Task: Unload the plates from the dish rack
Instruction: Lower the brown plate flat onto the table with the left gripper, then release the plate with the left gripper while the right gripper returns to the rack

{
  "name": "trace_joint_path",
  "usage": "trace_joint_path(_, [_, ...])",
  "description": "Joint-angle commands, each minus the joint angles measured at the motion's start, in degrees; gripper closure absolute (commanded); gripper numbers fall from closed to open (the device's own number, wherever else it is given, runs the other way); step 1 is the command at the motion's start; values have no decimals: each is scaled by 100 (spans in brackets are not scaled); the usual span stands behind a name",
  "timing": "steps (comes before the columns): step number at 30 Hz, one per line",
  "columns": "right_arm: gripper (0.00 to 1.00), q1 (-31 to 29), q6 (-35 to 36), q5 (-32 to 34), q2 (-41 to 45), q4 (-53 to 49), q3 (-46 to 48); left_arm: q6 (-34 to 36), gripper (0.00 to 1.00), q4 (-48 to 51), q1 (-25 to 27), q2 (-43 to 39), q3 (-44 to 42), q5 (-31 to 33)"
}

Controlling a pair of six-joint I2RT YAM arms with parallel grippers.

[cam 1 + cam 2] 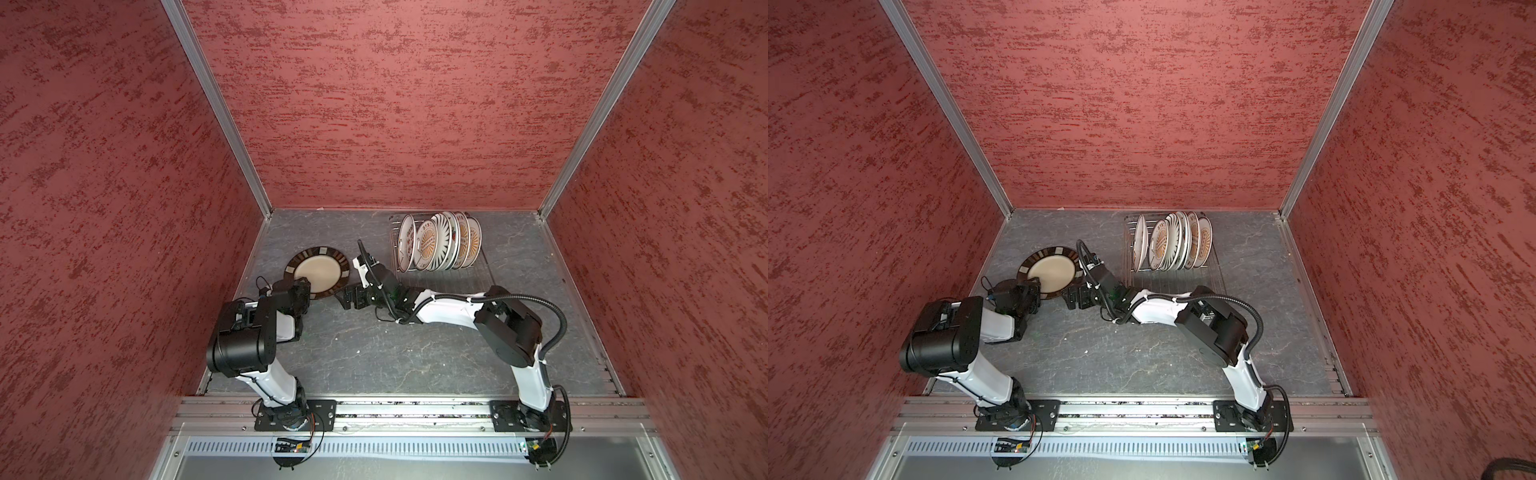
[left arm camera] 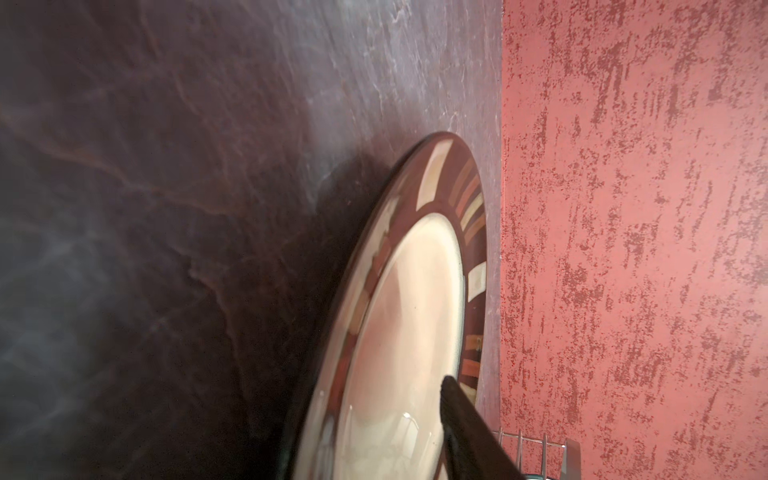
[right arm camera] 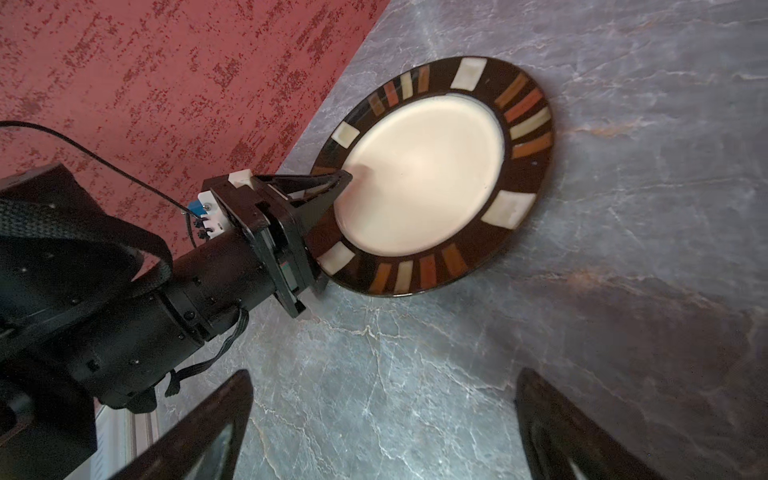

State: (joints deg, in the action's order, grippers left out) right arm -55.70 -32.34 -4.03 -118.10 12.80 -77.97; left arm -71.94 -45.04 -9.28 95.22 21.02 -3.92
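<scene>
Glossy plate [image 3: 419, 174], shiny mtl rack [image 1: 461, 274]

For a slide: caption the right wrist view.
Left gripper at the edge of the plate on the table; right gripper open in the foreground.

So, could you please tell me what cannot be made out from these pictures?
- Left tool grip: right wrist view, lower finger hidden under the brown-rimmed plate; gripping or not, unclear.
- Racked plates: both top views, overlapping and small; count and prints uncertain.
- Dish rack: left wrist view, cut off by the edge, partly behind a finger.
</scene>
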Motion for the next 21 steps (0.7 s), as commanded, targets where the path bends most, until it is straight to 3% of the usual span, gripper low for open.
trace_joint_path(1, [1, -37, -2, -3, 90, 69, -54, -15, 46, -113, -12, 76, 122, -10])
trace_joint_path(9, [1, -37, 4, -336, 278, 328, 190, -125, 12, 1153, -55, -387, 240, 208])
trace_joint_path(15, [1, -37, -1, -405, 406, 319, 150, -105, 3, 2144, -122, -1148, 184, 464])
trace_joint_path(21, [1, -37, 106, -411, 525, 35, -199, -47, 0, 2678, -435, -2121, -219, 432])
